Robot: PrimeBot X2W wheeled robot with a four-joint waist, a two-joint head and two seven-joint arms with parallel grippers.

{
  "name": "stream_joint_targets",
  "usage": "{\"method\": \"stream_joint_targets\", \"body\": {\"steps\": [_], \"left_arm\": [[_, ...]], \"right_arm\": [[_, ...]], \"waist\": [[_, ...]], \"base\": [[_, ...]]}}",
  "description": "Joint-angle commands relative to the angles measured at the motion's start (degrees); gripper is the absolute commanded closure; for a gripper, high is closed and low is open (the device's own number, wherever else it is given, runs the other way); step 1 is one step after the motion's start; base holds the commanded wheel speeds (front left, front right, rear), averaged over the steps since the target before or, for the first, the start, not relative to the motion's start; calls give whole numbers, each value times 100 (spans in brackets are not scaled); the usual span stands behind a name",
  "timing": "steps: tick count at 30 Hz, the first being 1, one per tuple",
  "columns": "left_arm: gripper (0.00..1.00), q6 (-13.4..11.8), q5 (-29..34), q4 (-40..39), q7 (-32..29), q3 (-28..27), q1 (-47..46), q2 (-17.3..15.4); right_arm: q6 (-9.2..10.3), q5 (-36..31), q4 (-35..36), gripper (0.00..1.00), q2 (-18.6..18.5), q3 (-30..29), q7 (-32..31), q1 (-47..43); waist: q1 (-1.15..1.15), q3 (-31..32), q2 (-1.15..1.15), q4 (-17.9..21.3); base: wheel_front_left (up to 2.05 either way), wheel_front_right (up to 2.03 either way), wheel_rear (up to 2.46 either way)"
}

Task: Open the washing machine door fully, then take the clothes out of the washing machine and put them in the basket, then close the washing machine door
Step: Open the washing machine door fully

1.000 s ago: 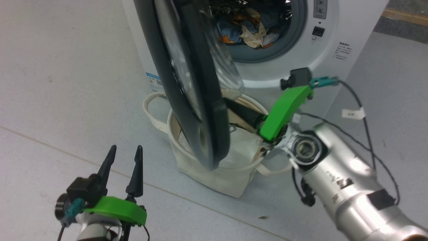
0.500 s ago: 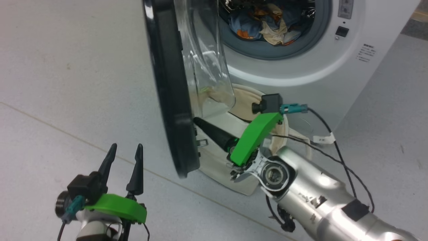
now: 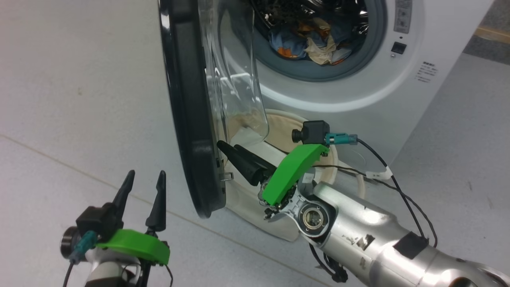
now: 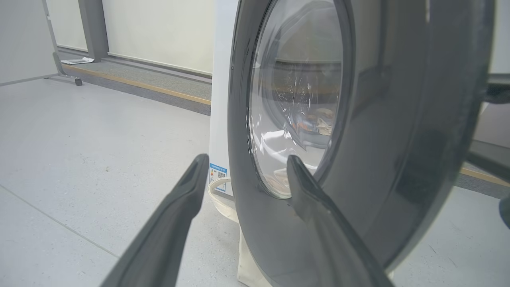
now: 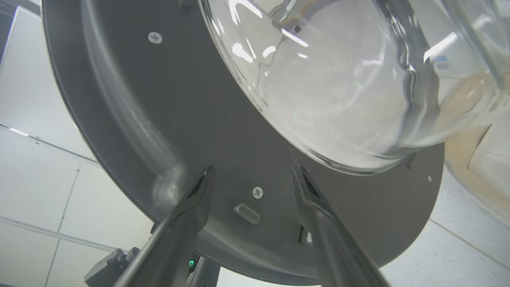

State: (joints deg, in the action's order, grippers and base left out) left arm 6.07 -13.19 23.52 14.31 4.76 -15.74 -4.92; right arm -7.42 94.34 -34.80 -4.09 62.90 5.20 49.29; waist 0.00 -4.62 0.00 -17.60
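Observation:
The washing machine door stands edge-on, swung out to the left of the white washing machine. Its glass dome faces the drum, where the blue and cream clothes lie. My right gripper is open, its tips against the door's inner side low down; the right wrist view shows that gripper astride a screw on the grey inner side. The cream basket sits on the floor below the opening, partly hidden by the door and my right arm. My left gripper hangs open and empty left of the door, facing the door's outer rim.
Grey floor spreads to the left of the door. A blue label sticker marks the machine's lower front. The basket's handle loops out beside it. Cables trail from my right wrist camera.
The door has swung further open to the left, from across the basket to edge-on. My right gripper followed it left against its inner side. The camera shifted; the left gripper held still.

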Motion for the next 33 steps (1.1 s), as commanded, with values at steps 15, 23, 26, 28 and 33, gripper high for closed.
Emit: {"method": "stream_joint_targets", "body": {"steps": [15,23,26,28,33], "left_arm": [[0,-18,-147,-306,-33,-724,-8,-926],[0,-34,-379,-658,-260,-1125,165,-1382],[0,-36,-450,-771,-354,-1226,230,-1507],[0,-35,-488,-830,-412,-1277,267,-1578],[0,-41,-608,-958,-506,-1407,330,-1701]], "right_arm": [[-7,-1638,-163,0,-246,-310,974,81],[-7,-3803,304,0,-467,-2063,978,-700],[-7,-4524,586,0,-487,-2710,979,-1100],[-7,-4932,781,0,-468,-3086,979,-1364],[-7,-5729,1211,0,-428,-3840,979,-1976]], "waist": [[0,412,0,848],[0,449,0,1381],[0,464,0,1564],[0,473,0,1679],[0,474,0,1898]], "base": [[0,0,0],[0,0,0],[0,0,0],[0,0,0],[0,0,0]]}}
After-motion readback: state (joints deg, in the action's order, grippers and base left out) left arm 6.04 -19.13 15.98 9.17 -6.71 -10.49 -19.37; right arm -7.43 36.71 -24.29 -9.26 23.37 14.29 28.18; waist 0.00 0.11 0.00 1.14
